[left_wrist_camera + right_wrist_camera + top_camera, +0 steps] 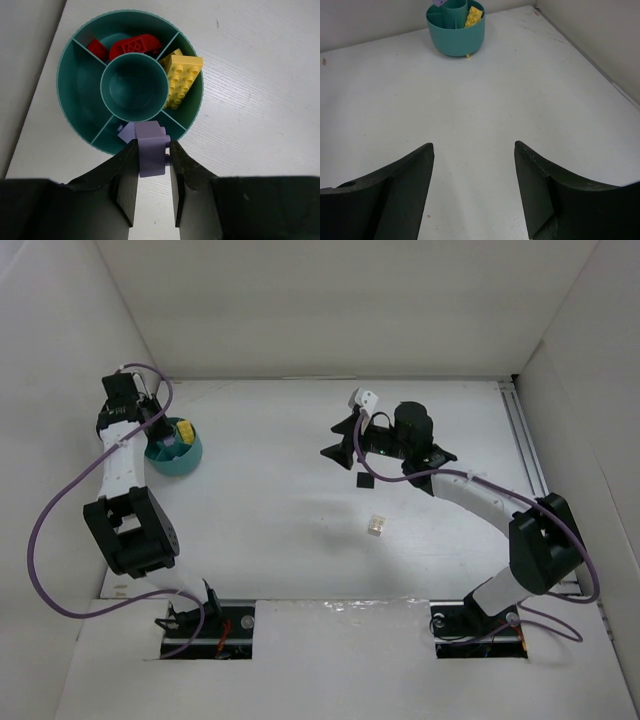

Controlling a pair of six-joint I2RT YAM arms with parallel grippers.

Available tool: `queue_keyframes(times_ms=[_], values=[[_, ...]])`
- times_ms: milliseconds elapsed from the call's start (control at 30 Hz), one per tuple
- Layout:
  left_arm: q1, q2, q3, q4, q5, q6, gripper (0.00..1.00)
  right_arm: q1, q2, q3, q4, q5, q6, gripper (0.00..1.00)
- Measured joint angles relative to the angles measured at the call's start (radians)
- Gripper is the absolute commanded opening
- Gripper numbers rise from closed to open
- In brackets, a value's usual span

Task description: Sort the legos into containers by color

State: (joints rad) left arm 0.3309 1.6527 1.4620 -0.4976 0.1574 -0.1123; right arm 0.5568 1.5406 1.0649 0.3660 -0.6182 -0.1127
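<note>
**A:** Starting at the left, where does the bowl sit?

**B:** The teal bowl (75, 100) stands by the left edge of the tabletop (280, 540), toward the far left corner. The left claw (152, 147) hangs over the bowl's rim, drawn narrow on a lilac brick (150, 132) pinched between its two fingers.

**A:** Over which compartment?

**B:** The one nearest the claw, where a second lilac piece (125, 132) lies. Red bricks (132, 46) lie in the compartment on the opposite side. Yellow bricks (181, 77) lean in the one to the right, as the left wrist view shows it.

**A:** And further right?

**B:** A cream brick (375, 526) lies alone near the middle of the tabletop. Just beyond it, toward the far edge, lies a flat black square (365, 481), close by the right arm (480, 495).

**A:** What about the right claw?

**B:** The right claw (472, 147) is spread wide with nothing between its fingers. It is above bare tabletop and points toward the bowl, well apart from it.
</note>
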Motion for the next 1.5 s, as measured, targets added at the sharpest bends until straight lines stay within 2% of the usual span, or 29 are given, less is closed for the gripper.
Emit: queue_keyframes(times_ms=[767,1067,1100,1200,1233,1500], values=[[-0.005,0.051,-0.002,-0.029,-0.019,0.0,0.03,-0.002,0.022,0.012,0.0,-0.011,0.0,0.71],[-0.005,0.078,-0.002,-0.031,-0.019,-0.001,0.3,-0.008,0.025,0.019,-0.003,-0.011,0.0,0.71],[-0.005,0.08,-0.002,-0.031,-0.019,-0.001,0.36,-0.008,0.025,0.021,-0.003,-0.011,0.0,0.71],[-0.005,0.08,-0.002,-0.032,-0.014,-0.001,0.46,-0.008,0.025,0.021,-0.004,-0.011,0.0,0.72],[-0.005,0.08,-0.002,-0.031,-0.008,0.0,0.54,-0.008,0.025,0.021,-0.006,-0.011,0.0,0.73],[-0.005,0.03,-0.04,0.003,0.067,0.002,0.56,-0.047,0.023,0.022,-0.111,-0.014,-0.052,0.7]])
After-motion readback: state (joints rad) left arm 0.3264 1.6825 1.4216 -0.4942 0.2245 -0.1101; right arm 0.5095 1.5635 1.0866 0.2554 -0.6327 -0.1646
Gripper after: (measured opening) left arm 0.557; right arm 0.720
